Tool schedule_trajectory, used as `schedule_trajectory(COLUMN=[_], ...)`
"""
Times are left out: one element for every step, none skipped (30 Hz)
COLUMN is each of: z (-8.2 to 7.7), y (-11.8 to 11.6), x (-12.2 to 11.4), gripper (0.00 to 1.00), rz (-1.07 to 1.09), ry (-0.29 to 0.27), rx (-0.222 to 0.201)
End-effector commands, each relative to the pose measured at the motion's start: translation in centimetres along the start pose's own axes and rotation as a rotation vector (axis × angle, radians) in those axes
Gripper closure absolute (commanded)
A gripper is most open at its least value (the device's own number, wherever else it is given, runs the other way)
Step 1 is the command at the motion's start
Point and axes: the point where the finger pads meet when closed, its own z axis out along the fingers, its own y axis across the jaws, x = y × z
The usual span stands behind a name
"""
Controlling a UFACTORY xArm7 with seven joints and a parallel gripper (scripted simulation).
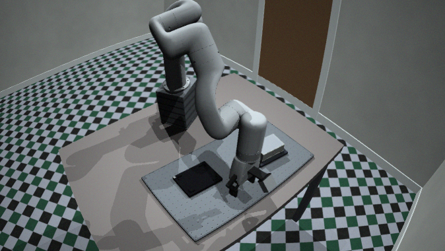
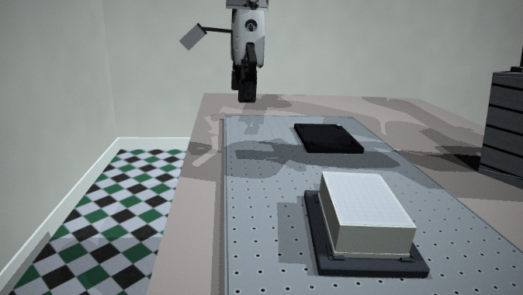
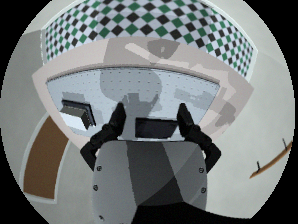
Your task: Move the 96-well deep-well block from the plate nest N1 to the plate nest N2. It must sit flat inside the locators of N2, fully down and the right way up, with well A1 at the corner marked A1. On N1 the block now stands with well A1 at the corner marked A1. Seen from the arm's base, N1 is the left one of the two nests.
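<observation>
Hanging downward over the breadboard (image 1: 205,211), gripper (image 1: 242,181) open.

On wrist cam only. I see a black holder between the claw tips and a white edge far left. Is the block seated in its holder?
Observer: Yes. The white block sits flat in its dark holder, grid side up.
Operator: Claw height?
Observer: The claw hangs open and empty, well above the table.
Operator: Over the block?
Observer: No. Seen from the top, it hangs between the block and the bare black holder, over the grey hole plate.
</observation>
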Motion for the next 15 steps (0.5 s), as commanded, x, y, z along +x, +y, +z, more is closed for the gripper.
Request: schedule_trajectory(z=[-0.2,-0.2,-0.2,-0.3,-0.3,-0.3,-0.3,-0.3,-0.3,-0.3,-0.3,-0.3,-0.3,-0.3,-0.3], y=[-1.8,-2.3,-2.8,-3.3,-3.8,-4.3,-4.8,-5.1,-5.1,-5.6,-6.1,-6.6,-7.1,-7.1,-7.1], x=[0.1,0.1,0.1,0.1,0.0,0.0,0.0,0.0,0.0,-0.1,-0.2,-0.2,-0.3,-0.3,-0.3], gripper=[0.0,0.0,0.0,0.0,0.0,0.0,0.0,0.0,0.0,0.0,0.0,0.0,0.0,0.0,0.0], rz=[-0.099,-0.133,-0.166,-0.185,-0.185,-0.185,-0.185,-0.185,-0.185,-0.219,-0.252,-0.285,-0.319,-0.319,-0.319], ry=[0.004,0.004,0.004,0.004,0.004,0.004,0.004,0.004,0.004,0.004,0.004,0.004,0.004,0.004,0.004], rx=[0.001,0.002,0.004,0.004,0.004,0.005,0.005,0.005,0.005,0.006,0.007,0.008,0.009,0.009,0.009])
